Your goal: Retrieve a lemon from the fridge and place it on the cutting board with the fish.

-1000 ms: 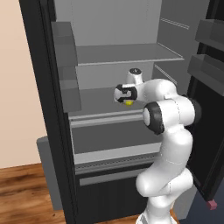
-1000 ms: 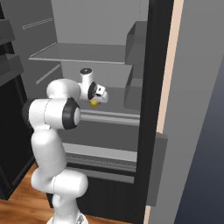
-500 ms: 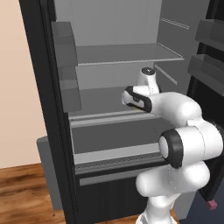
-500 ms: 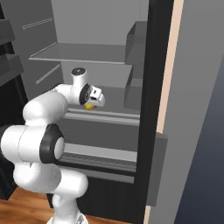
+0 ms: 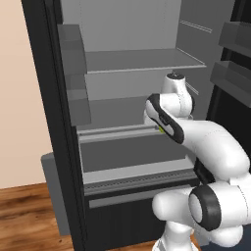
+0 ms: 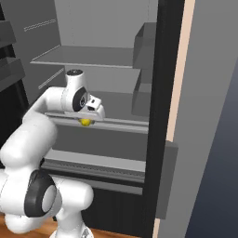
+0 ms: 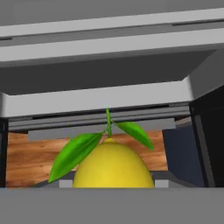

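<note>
We are seeing wooden floor [image 5: 29, 206] lying at bottom of base views, showing again in hand view as reddish-brown planks; peach wall [image 5: 19, 98] standing at left in left base view; grey panel [image 6: 204, 116] rising at right in right base view

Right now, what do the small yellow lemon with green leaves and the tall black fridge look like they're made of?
The yellow lemon: smooth matte rind, two glossy green leaves, real or plastic unclear. The black fridge: dark, likely painted metal shell; flat grey shelves inside, probably plastic.
</note>
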